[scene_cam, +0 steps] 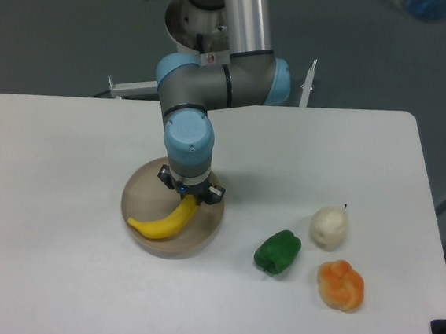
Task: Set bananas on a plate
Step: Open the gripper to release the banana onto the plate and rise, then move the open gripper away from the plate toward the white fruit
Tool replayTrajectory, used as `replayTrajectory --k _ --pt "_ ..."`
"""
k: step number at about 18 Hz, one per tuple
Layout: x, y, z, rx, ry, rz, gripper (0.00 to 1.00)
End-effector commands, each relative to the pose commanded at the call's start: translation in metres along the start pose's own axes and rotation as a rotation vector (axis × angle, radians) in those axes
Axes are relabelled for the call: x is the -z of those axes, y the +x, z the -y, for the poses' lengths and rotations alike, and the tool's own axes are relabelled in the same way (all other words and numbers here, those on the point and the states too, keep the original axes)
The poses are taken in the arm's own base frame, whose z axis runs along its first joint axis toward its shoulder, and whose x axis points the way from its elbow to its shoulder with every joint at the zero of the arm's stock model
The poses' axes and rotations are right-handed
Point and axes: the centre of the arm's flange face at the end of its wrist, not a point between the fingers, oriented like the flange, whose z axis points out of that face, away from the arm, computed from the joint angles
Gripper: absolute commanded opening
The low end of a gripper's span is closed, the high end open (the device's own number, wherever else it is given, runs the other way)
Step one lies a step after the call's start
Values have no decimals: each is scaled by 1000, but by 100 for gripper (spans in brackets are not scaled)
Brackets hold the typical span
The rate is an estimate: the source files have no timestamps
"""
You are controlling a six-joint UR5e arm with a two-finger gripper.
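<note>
Looking down at your white table point(62, 199), you see one yellow banana point(162, 223) lying on one round beige plate point(137, 194), near its front edge. Your gripper point(191, 198) stands directly over the banana's upper end; whether its fingers grip the fruit cannot be told. Well to the right sit one green pepper point(278, 251), one pale pear-shaped fruit point(329, 227) and one lumpy orange bread roll. No writing is legible.
</note>
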Motion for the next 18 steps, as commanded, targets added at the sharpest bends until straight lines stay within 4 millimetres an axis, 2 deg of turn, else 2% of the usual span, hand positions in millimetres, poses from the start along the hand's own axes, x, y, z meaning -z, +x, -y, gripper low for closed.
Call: replayTrajectory --k 2,7,12,18 --pt "4 -2 0 -1 6 5 100" --pt "28 -15 -4 18 45 31 100" --pt "81 -77 -6 96 108 127 100" --pt "126 -165 -29 55 152 208 100"
